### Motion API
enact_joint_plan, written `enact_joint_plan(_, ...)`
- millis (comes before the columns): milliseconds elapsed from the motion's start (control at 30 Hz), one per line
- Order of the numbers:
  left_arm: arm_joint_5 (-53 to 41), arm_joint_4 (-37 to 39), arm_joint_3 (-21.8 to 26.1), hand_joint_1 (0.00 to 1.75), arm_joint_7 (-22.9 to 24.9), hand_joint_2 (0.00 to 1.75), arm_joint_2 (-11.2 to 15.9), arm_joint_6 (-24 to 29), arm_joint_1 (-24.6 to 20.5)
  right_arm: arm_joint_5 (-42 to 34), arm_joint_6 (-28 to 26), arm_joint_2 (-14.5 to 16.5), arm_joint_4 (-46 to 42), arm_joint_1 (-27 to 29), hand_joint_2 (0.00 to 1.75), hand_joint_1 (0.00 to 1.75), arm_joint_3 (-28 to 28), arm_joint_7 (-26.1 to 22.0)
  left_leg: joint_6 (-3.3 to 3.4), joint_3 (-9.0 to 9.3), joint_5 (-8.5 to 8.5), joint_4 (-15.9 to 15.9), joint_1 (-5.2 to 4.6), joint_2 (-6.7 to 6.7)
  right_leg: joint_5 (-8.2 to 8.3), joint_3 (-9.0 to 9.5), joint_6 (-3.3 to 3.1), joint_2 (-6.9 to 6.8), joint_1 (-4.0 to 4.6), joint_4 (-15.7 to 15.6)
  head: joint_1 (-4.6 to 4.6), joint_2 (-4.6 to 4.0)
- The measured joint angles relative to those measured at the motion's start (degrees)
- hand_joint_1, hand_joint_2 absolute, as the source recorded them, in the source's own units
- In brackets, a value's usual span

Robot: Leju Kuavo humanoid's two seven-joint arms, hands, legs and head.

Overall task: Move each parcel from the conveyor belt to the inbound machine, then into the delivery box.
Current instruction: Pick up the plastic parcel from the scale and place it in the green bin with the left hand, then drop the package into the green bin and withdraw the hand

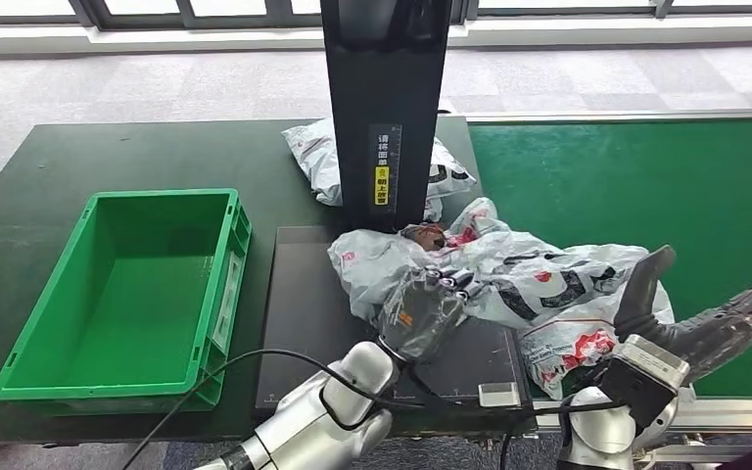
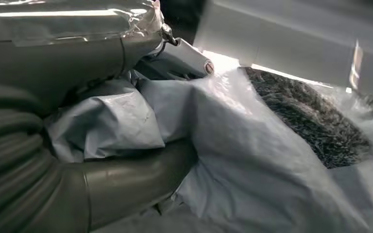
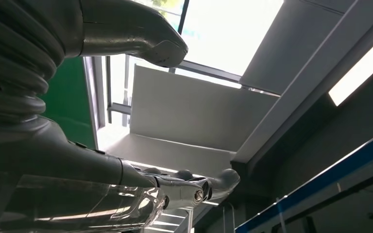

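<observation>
Left hand (image 1: pixel 423 315) clamped on grey parcel (image 1: pixel 509 274) atop black inbound machine (image 1: pixel 299 313), right of green box (image 1: pixel 217 294). Right hand (image 1: pixel 690 318) spread apart, holding nothing.

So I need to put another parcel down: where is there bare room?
The green crate is empty inside. Dark tabletop lies bare behind the crate, left of the black post. The green belt is bare right of the post. The dark scanner plate is crowded: parcel and left robot hand.

A crumpled grey-white parcel (image 1: pixel 509 279) is lying across the inbound machine's black plate (image 1: pixel 299 323) and the green conveyor belt (image 1: pixel 646 186); another parcel (image 1: pixel 318 157) is sitting behind the machine's post; the green delivery box (image 1: pixel 211 294) is standing left.
</observation>
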Motion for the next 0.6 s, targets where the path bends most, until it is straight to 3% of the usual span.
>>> enact_joint_plan(133, 0.7, -14.6, 16.8, 1.75, -6.1, 1.75, 0.0, 0.1, 4.4, 0.2, 0.0, -0.1, -0.1, 0.1, 1.75, 0.0, -0.4, 0.0, -0.05, 0.0, -0.02, 0.0, 0.03, 0.32, 0.02, -0.16, -0.03, 0.32, 0.03, 0.0, -0.03, 0.0)
enact_joint_plan(267, 2.8, -24.0, 26.6, 1.75, -9.0, 1.75, 0.5, 0.1, 7.3, 0.2, 0.0, -0.1, -0.4, 0.4, 1.75, 0.0, -1.0, 0.0, -0.1, -0.04, 0.03, -0.1, 0.07, 0.27, 0.03, -0.16, -0.04, 0.29, 0.07, 0.0, -0.03, 0.0)
enact_joint_plan(400, 3.7, -30.9, 32.8, 1.75, -9.9, 1.75, 1.0, 0.1, 9.1, 0.1, 0.0, -0.1, -0.5, 0.5, 1.75, 0.0, -1.2, 0.0, -0.12, -0.06, 0.05, -0.1, 0.07, 0.21, 0.03, -0.15, -0.04, 0.26, 0.06, 0.0, -0.03, 0.0)
enact_joint_plan(600, 3.8, -35.5, 36.3, 1.75, -10.0, 1.75, 1.4, 0.1, 10.2, 0.1, 0.0, -0.1, -0.5, 0.6, 1.75, 0.0, -1.4, 0.0, -0.1, -0.1, 0.05, 0.0, 0.05, 0.1, 0.03, -0.14, -0.03, 0.2, 0.04, 0.0, -0.02, 0.0)
